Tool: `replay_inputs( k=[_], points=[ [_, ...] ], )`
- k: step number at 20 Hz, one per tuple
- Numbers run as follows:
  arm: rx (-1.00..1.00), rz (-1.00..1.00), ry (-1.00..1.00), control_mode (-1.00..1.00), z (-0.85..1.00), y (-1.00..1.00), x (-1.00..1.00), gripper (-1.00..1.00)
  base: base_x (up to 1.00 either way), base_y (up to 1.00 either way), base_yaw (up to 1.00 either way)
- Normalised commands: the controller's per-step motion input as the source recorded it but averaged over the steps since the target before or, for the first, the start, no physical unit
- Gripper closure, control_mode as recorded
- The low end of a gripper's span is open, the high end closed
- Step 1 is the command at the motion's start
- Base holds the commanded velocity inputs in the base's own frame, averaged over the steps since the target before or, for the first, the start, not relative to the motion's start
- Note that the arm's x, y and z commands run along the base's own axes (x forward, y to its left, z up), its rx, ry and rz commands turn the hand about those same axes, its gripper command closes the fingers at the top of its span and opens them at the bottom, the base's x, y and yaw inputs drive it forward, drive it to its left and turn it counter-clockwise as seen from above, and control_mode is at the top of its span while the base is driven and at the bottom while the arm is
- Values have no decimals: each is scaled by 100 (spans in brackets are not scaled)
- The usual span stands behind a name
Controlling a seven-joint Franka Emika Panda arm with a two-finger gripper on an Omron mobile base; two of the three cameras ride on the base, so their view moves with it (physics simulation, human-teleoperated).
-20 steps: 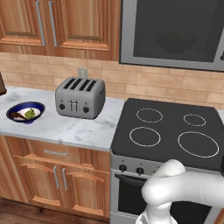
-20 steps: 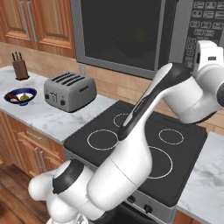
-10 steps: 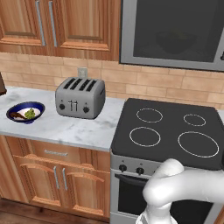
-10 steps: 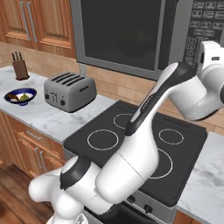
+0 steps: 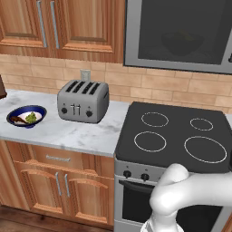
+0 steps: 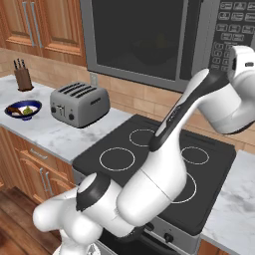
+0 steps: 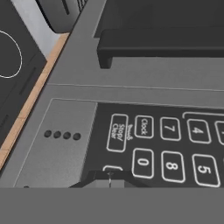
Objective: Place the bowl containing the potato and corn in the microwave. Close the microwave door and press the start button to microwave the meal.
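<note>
Microwave [image 6: 149, 40] upper centre of right base view, microwave door [image 5: 179, 34] closed, bowl [image 5: 181, 41] dim behind the glass. Gripper [image 7: 109, 178] pressed together at the keypad [image 7: 166, 144], bottom of hand view. Marble counter [image 5: 68, 131] left with toaster [image 5: 83, 101], blue bowl [image 5: 26, 116]; black stovetop [image 5: 176, 136] right.

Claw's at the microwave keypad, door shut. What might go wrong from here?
1. The shut claw sits right beside the Stop/Clear key on the dark keypad; a slight offset may press that instead of start.
2. The key under the tips is hidden, so contact cannot be confirmed.
3. The bulky white arm crowds the grey-steel microwave; pushing further may scrape it.
</note>
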Motion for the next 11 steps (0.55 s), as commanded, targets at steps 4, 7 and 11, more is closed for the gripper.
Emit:
replay_inputs(
  k=[4, 7, 11],
  points=[
    [-1, 0, -1, -100, -36, -6, 34, 100, 0, 0, 0],
    [-8, -5, -9, -100, -55, 0, 56, 100, 0, 0, 0],
    [-13, -18, -15, -100, -50, 1, 59, 100, 0, 0, 0]
  ],
)
